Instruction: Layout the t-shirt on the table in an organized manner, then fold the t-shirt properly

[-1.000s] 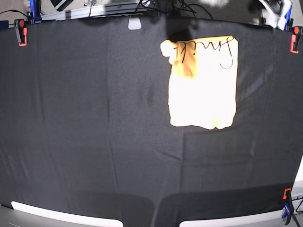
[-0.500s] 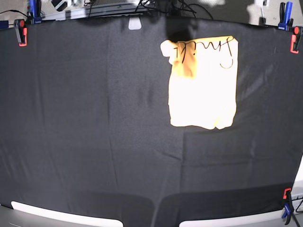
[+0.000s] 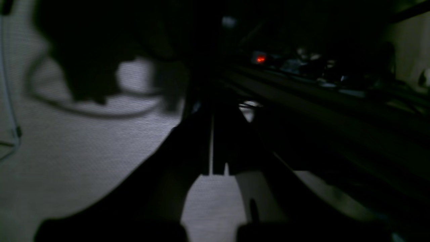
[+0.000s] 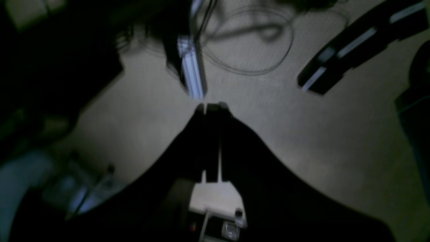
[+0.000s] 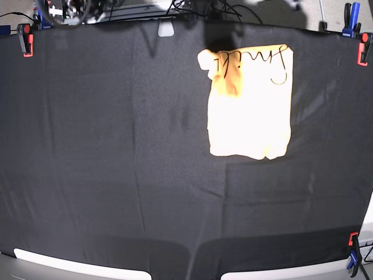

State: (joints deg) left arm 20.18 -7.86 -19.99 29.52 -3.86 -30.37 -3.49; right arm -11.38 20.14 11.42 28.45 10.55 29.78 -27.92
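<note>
The t-shirt (image 5: 250,105) lies folded into a neat pale yellow rectangle on the far right part of the table (image 5: 116,151), with a darker orange fold at its upper left. A thin black squiggly line (image 5: 250,58) crosses its top edge. Neither gripper is over the shirt. In the left wrist view my left gripper (image 3: 212,111) is shut and empty, a dark shape over grey floor and cables. In the right wrist view my right gripper (image 4: 210,107) is likewise shut on nothing above the floor.
Red clamps (image 5: 24,38) (image 5: 364,46) (image 5: 353,245) pin the black cloth at its edges. A small white tag (image 5: 166,28) sits at the far edge. Cables and arm hardware (image 5: 64,9) crowd the space beyond the far left corner. A white rim (image 5: 76,267) runs along the front.
The t-shirt has not moved. Dark hardware beyond the table's far left corner has come further into the base view.
</note>
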